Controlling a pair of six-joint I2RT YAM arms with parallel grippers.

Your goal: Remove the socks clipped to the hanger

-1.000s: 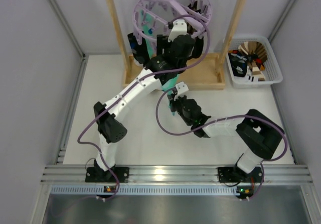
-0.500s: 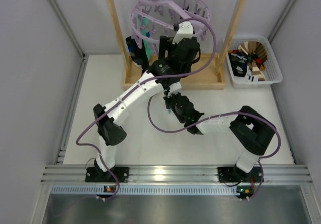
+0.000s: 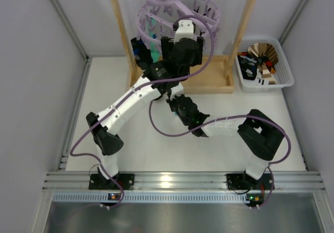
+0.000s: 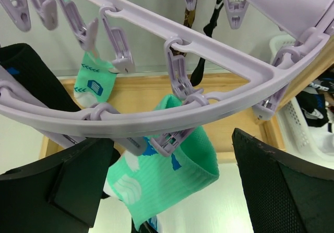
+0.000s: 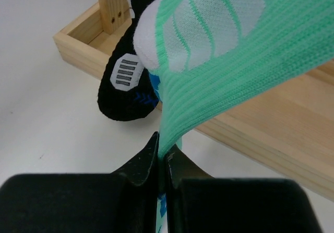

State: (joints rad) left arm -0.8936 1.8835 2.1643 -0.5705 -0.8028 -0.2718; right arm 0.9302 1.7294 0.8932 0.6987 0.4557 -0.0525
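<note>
The lilac hanger (image 3: 156, 8) hangs from the wooden stand, and its ring (image 4: 209, 50) crosses the left wrist view. A mint sock (image 4: 162, 175) is held by a peg under the ring. My left gripper (image 4: 167, 191) is open, with one finger on each side of that sock just below the peg. My right gripper (image 5: 164, 149) is shut on the lower part of the mint sock (image 5: 235, 60), which is stretched taut. It sits low in front of the stand (image 3: 175, 101). A second mint sock (image 4: 94, 81) and black socks (image 4: 26, 71) are also clipped on. A black toe (image 5: 128, 92) hangs near the base.
The wooden stand's base tray (image 5: 271, 134) lies right behind my right gripper, and its posts (image 3: 119, 24) flank the hanger. A white basket (image 3: 263, 63) with dark and brown-and-white cloth items stands at the back right. Grey walls enclose the table.
My left wrist has risen and shifted left up to the ring. My right gripper has moved slightly towards the stand with the mint sock in it.
</note>
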